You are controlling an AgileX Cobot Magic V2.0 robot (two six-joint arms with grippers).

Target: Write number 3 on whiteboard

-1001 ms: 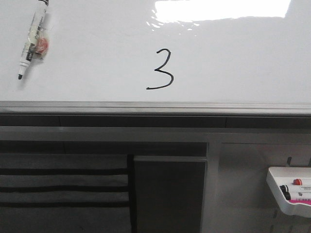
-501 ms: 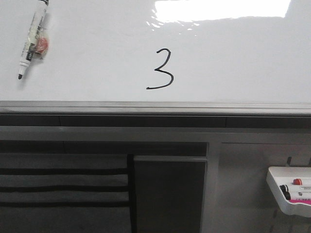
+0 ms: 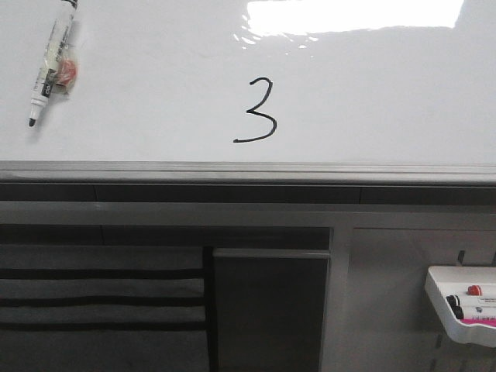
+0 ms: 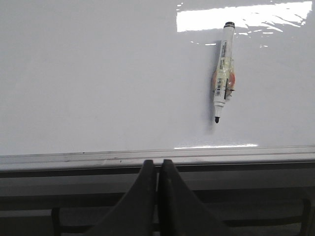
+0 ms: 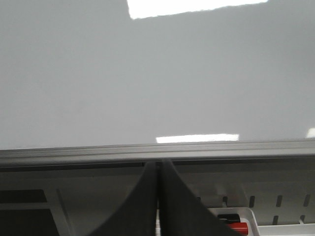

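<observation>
Glossy white whiteboard (image 3: 155, 93) with a grey metal edge rail, bearing the thin black hand-drawn number 3 (image 3: 257, 111) near the middle of its lower edge. A white marker pen (image 3: 51, 63) with a black tip lies on the board toward its upper left corner. Left gripper (image 4: 157, 167) and right gripper (image 5: 157, 169) each hang below the rail, jaws pressed together, holding nothing.
</observation>
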